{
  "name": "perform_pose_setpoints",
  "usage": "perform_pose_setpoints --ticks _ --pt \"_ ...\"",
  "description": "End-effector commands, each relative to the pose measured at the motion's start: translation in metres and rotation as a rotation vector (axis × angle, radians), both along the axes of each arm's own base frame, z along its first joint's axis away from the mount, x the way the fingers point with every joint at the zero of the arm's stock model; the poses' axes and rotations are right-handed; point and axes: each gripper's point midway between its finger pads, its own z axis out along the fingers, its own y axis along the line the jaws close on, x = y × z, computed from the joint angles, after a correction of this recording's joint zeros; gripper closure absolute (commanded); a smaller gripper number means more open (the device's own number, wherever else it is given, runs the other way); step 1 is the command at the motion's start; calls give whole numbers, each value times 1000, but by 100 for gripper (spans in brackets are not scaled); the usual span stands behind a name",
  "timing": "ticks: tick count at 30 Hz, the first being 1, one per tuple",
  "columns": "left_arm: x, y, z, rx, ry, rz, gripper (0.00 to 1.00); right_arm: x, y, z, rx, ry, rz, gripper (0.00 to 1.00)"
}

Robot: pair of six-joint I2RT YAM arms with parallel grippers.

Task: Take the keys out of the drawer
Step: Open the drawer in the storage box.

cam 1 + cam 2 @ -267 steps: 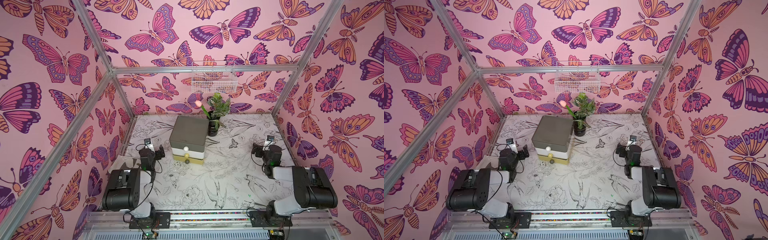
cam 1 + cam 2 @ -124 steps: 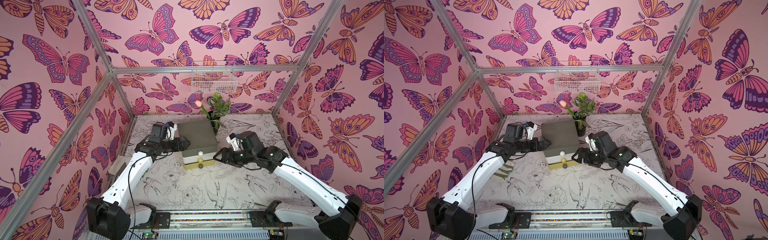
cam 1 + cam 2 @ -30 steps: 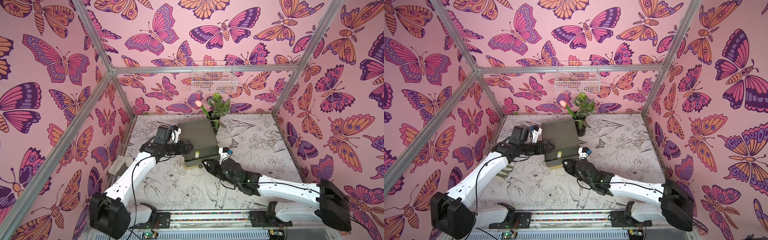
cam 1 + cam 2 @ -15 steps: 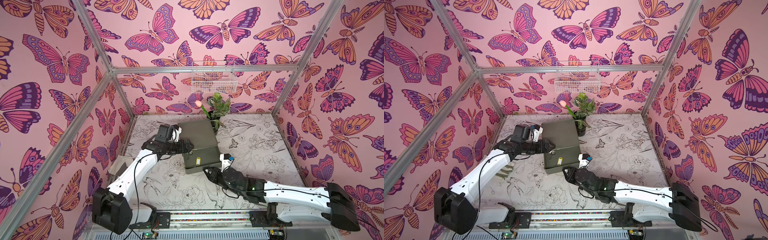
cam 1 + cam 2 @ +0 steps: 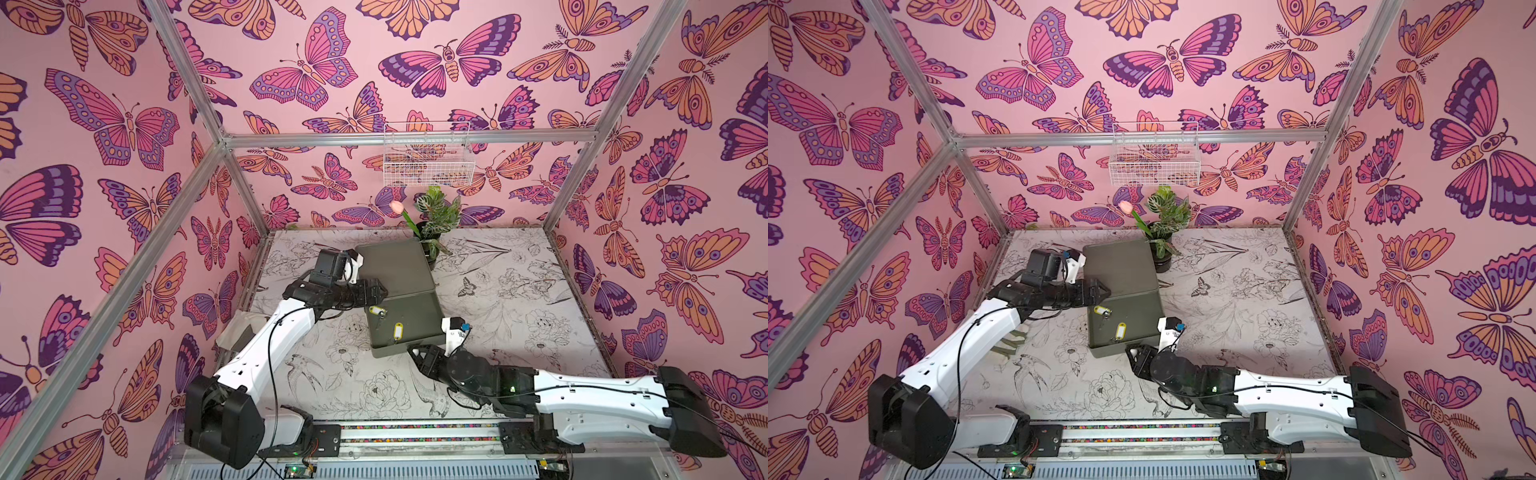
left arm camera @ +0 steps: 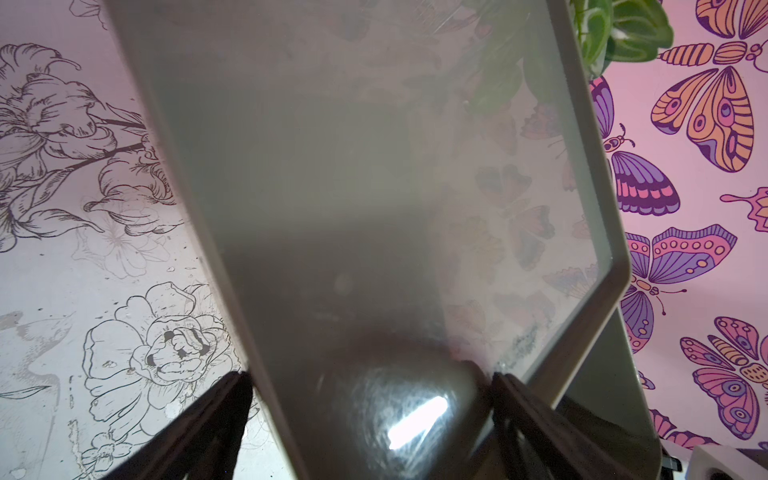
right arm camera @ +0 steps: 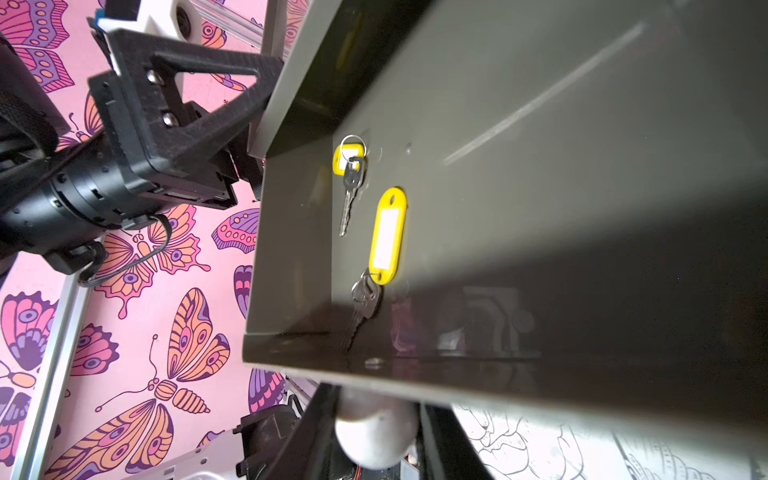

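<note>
Keys (image 7: 387,237): two yellow-tagged, drawer (image 7: 540,166) rear hidden | left jaws clamp cabinet (image 6: 353,187) | right jaws grasp knob (image 7: 374,432)

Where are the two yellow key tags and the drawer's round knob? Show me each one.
Front yellow key tag (image 7: 387,237): right wrist view, on its white label.
Back yellow key tag (image 5: 375,310): in a top view, on its middle.
Drawer knob (image 7: 376,432): right wrist view, on its rounded face.
</note>
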Motion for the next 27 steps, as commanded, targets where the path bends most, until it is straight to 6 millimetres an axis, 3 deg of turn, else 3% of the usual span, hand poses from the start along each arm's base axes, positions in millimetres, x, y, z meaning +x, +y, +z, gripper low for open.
perform_pose_setpoints --ticks 1,7,12,17,22,23,27 --pt "-8 -1 -11 35 15 -37 5 2 -6 2 -14 -18 -27 55" --pt "-9 -1 -9 30 10 -31 5 2 -10 2 -26 -26 -31 35" --pt "-11 1 -11 33 13 -26 5 -1 -16 3 -46 -23 -28 25" --pt "-11 2 -6 33 -2 -16 5 -8 -48 9 -158 -27 -39 15" --pt "-10 3 -3 34 -11 -5 5 -11 -97 38 -298 -66 -27 15" --pt "-14 5 10 21 -49 0 5 -12 -102 46 -308 -79 -17 15" --pt "-20 11 28 4 -102 25 5 -10 -102 81 -335 -148 28 14"
